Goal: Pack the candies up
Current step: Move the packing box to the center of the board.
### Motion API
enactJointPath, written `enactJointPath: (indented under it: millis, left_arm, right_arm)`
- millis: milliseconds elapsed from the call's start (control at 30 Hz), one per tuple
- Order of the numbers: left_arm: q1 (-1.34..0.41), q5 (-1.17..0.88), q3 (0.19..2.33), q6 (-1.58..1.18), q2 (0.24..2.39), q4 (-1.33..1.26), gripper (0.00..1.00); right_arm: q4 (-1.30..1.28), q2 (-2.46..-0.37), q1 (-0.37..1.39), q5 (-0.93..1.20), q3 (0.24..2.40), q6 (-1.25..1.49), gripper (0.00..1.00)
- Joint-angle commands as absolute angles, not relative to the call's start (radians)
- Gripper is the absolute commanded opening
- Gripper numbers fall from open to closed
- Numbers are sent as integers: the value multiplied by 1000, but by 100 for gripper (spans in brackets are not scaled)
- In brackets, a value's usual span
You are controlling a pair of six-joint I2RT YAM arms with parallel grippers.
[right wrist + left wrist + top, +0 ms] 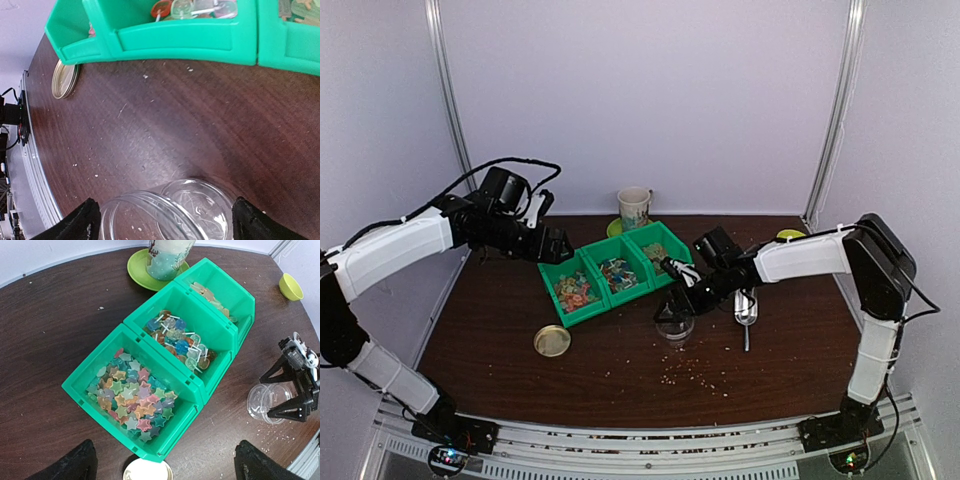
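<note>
The right gripper (166, 204) is down at the clear jar (196, 210), with one finger on each side of it. The fingers stand wide, and the glass looks very close to both of them, but I cannot tell if they are still pressing on it. The jar stands upright on the table (175, 125), just in front of the green bins (177, 427), and it looks empty. The candies (131, 396) are in the bins: little stars in many colours in the bin closest to the left arm, and other sweets in the two bins beside it. The left gripper (165, 452) hangs over the star bin with its fingers spread wide and nothing in them. I think the job right now is to let go of the jar and move away. To do that well, the fingers should open evenly and draw clear, so the jar is not pushed to one side. They should squeeze just enough, since glass is slippery and hard. The jar should stay straight up, with its mouth clear for filling. The metal scoop (746, 308) lies on the table just beside the jar, and the round lid (65, 79) lies well apart from it, near the corner of the star bin.
</note>
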State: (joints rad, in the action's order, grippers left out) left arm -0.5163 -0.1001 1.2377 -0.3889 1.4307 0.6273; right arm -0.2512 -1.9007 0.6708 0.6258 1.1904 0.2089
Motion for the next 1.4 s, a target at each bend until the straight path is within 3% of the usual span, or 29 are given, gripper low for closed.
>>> enactJointPath:
  millis: [0,267,333,500,933,1200,1367]
  left_arm:
    - [-507,-119,1232,-399,1445,581,98]
    - [-506,-124,1232,-401,1454,581,98]
    - [-506,-121,1232,-400,1456,580,98]
    - [-505,-118,1230,-397,1448,581,98]
    - [-502,-112,1218,-393,1420,571,98]
    - [-501,-103,1220,-393,1423,571,98]
    - [-499,-92,1218,-393,1427,571,98]
  right_arm:
    - [-216,-1842,697,639,1147,213,91]
    - [-209,-1789,709,602,1109,225,95]
    - [-222,-1743,709,553,1103,228,99]
    - [-222,-1595,709,427,1051,263,99]
    - [-244,-1252,721,-101,740,501,99]
    - [-250,-1253,721,-151,655,570,100]
    - [-238,-1335,721,-143,649,573,94]
